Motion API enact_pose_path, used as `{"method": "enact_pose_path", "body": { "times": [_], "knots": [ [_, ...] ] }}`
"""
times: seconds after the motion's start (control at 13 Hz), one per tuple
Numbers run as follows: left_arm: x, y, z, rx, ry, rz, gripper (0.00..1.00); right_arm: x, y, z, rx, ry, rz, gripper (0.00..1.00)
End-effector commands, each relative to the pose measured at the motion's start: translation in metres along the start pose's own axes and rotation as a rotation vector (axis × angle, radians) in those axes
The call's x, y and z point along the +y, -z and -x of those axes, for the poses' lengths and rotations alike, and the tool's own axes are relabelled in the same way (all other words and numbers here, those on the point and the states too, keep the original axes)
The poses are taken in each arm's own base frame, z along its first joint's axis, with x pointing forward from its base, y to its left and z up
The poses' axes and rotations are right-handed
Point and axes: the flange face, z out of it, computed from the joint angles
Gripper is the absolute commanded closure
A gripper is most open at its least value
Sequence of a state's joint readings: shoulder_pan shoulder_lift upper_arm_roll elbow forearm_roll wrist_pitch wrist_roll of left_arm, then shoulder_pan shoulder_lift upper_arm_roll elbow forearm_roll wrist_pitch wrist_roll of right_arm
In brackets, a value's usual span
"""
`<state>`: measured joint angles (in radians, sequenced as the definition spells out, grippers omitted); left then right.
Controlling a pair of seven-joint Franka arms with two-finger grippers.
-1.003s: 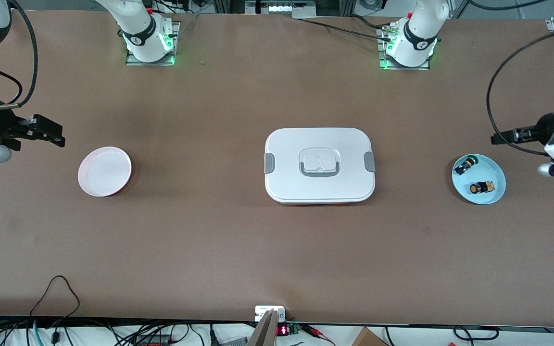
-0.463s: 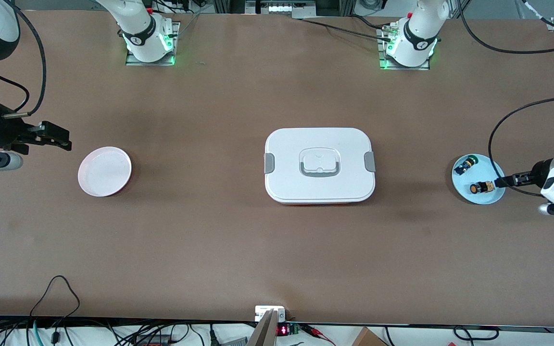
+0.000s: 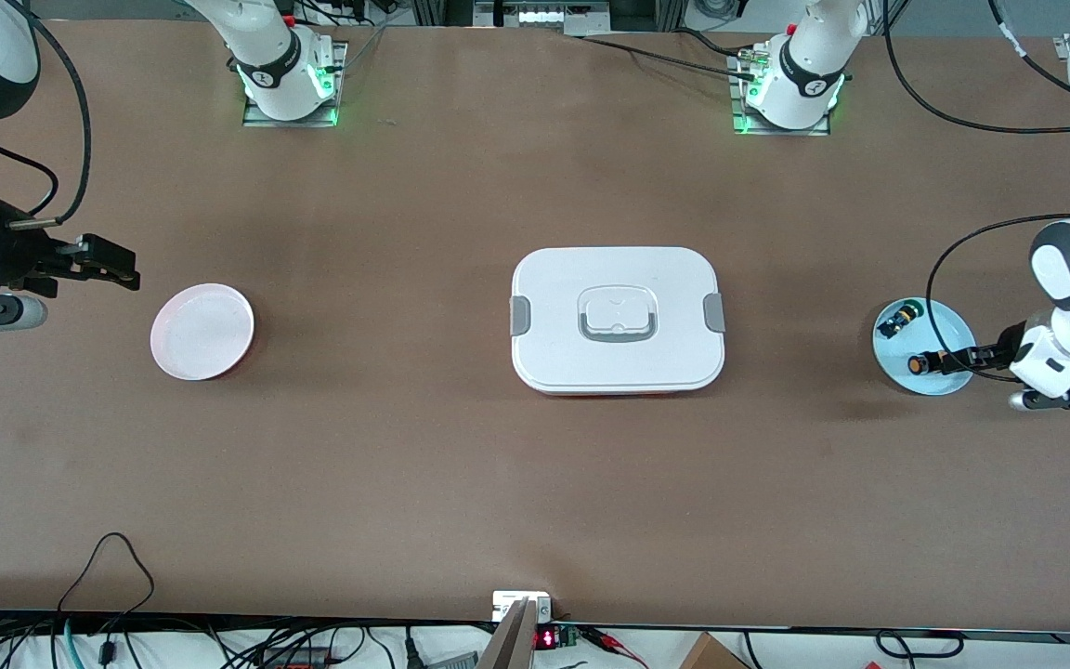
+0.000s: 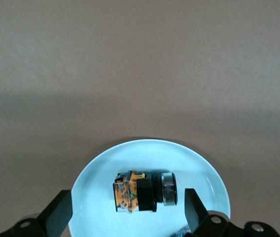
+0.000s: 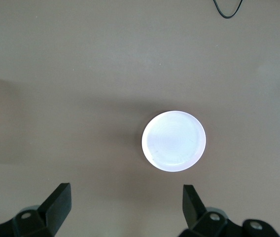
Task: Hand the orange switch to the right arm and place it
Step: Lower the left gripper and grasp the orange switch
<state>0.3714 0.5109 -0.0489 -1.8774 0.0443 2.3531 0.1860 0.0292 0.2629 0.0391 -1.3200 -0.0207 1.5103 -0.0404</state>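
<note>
The orange switch [image 3: 919, 364] lies on its side in a light blue plate [image 3: 951, 327] at the left arm's end of the table. In the left wrist view the switch [image 4: 142, 191] shows a black collar, a silvery ring and an orange-tan rear. My left gripper [image 3: 955, 357] is low over this plate and open. Its fingers [image 4: 60, 213] are still above the switch without touching it. My right gripper [image 3: 115, 264] hangs open and holds nothing, over the table beside a pale pink plate [image 3: 202, 331] at the right arm's end.
A black switch with a green face [image 3: 899, 320] lies in the same blue plate, farther from the front camera than the orange one. A white lidded box [image 3: 617, 319] with grey latches sits mid-table. The pink plate [image 5: 173, 140] shows empty in the right wrist view.
My left gripper has swung over the blue plate and come down toward the orange switch. The right gripper barely moved, then held still.
</note>
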Motion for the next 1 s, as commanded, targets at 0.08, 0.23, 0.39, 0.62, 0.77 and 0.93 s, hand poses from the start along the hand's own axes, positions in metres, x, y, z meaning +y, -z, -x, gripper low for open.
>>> {"method": "enact_pose_path", "body": {
  "times": [0.08,0.23,0.39,0.62,0.77,0.93],
  "knots": [
    [0.007,-0.01,0.004,0.002,-0.036,-0.002,0.0,-0.001,0.006,0.005,-0.001,-0.061,-0.007,0.0],
    [0.006,-0.023,0.004,-0.003,-0.035,0.001,0.0,-0.004,0.008,0.006,0.002,-0.064,0.009,0.0],
    [0.004,-0.03,0.005,0.001,-0.03,0.002,0.0,-0.001,0.007,0.006,-0.003,-0.065,0.01,0.0],
    [0.006,-0.046,0.007,-0.02,-0.034,0.009,0.0,0.0,0.007,0.006,-0.003,-0.065,0.024,0.0],
    [0.005,-0.049,0.008,-0.025,-0.034,0.01,0.0,0.004,0.004,0.005,-0.007,-0.076,0.016,0.0],
    [0.005,-0.056,0.01,-0.035,-0.032,0.014,0.01,0.007,0.003,0.004,-0.006,-0.07,0.009,0.0]
  ]
}}
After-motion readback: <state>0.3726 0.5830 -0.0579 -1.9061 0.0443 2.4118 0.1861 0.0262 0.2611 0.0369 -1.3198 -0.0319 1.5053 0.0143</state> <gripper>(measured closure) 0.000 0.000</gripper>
